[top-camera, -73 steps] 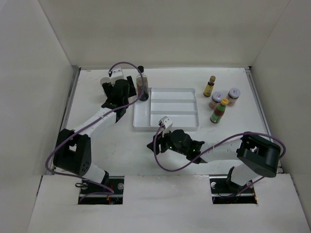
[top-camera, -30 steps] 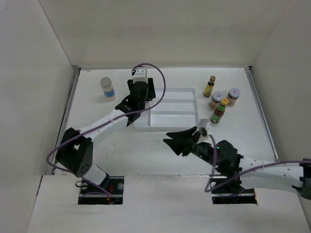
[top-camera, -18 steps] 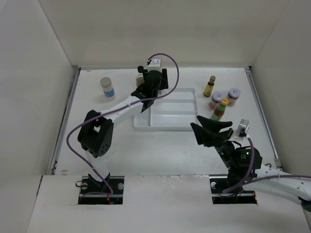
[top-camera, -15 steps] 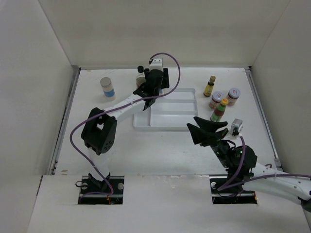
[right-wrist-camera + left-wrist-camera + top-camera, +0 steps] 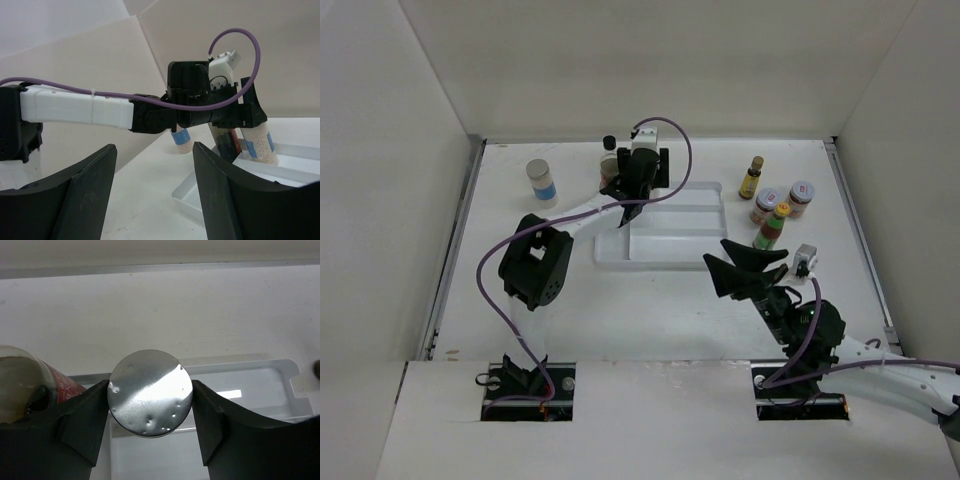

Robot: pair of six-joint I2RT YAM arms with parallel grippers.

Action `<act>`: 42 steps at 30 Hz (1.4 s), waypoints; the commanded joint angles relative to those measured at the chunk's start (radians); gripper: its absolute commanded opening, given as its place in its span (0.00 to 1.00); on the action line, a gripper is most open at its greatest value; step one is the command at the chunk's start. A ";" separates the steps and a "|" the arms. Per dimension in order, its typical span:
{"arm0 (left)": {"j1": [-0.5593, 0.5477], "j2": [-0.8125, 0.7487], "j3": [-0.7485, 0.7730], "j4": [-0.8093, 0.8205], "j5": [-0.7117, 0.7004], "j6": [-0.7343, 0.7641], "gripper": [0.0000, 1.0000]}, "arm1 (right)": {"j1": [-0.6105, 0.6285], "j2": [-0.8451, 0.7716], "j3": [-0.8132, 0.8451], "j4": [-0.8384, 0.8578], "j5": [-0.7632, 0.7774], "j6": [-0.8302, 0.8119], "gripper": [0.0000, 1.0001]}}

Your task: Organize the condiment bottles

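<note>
My left gripper (image 5: pixel 629 198) is shut on the silver-lidded jar (image 5: pixel 150 392) and holds it upright over the back left corner of the white tray (image 5: pixel 670 258). The right wrist view shows this jar (image 5: pixel 260 142) as grainy with a blue label. The dark black-capped bottle (image 5: pixel 609 149) stands just left of it, inside the tray. The blue-labelled white jar (image 5: pixel 542 182) stands at the far left. The tiny yellow bottle (image 5: pixel 752 177), two red-labelled jars (image 5: pixel 767 203) (image 5: pixel 801 197) and the red-sauce yellow-capped bottle (image 5: pixel 771 228) stand right of the tray. My right gripper (image 5: pixel 715 254) is open and empty, raised near the tray's front right corner.
The tray's compartments (image 5: pixel 240 390) hold nothing that I can see but the dark black-capped bottle. White walls enclose the table on three sides. The left arm's purple cable (image 5: pixel 670 140) loops above the tray's back edge.
My left gripper has carried the silver-lidded jar from the back left to the tray's back left corner. My right arm swung from the middle to the right and rose, staying open.
</note>
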 commanded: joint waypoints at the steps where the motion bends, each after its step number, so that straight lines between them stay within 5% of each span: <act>1: -0.006 -0.062 0.005 0.088 -0.012 0.010 0.70 | -0.016 -0.013 -0.007 0.050 0.025 0.021 0.70; 6: -0.029 -0.173 -0.026 0.094 -0.004 0.013 0.89 | -0.025 -0.021 -0.017 0.050 0.047 0.033 0.71; 12: -0.085 -0.382 -0.082 0.112 -0.009 0.051 0.92 | -0.039 0.005 -0.017 0.048 0.052 0.052 0.71; 17: -0.046 -0.633 -0.321 0.186 -0.116 0.039 0.91 | -0.049 0.031 -0.006 0.016 0.052 0.076 0.71; 22: 0.147 -0.777 -0.512 0.120 -0.190 -0.053 0.92 | -0.047 0.138 0.048 -0.033 -0.030 0.095 0.48; 26: 0.307 -0.673 -0.465 -0.003 -0.102 -0.101 0.94 | -0.035 0.247 0.091 -0.041 -0.091 0.104 0.41; 33: 0.416 -0.423 -0.317 -0.040 -0.110 -0.097 0.94 | -0.033 0.306 0.103 -0.041 -0.100 0.106 0.73; 42: 0.473 -0.251 -0.193 -0.044 -0.111 -0.093 0.93 | -0.033 0.315 0.102 -0.042 -0.109 0.113 0.78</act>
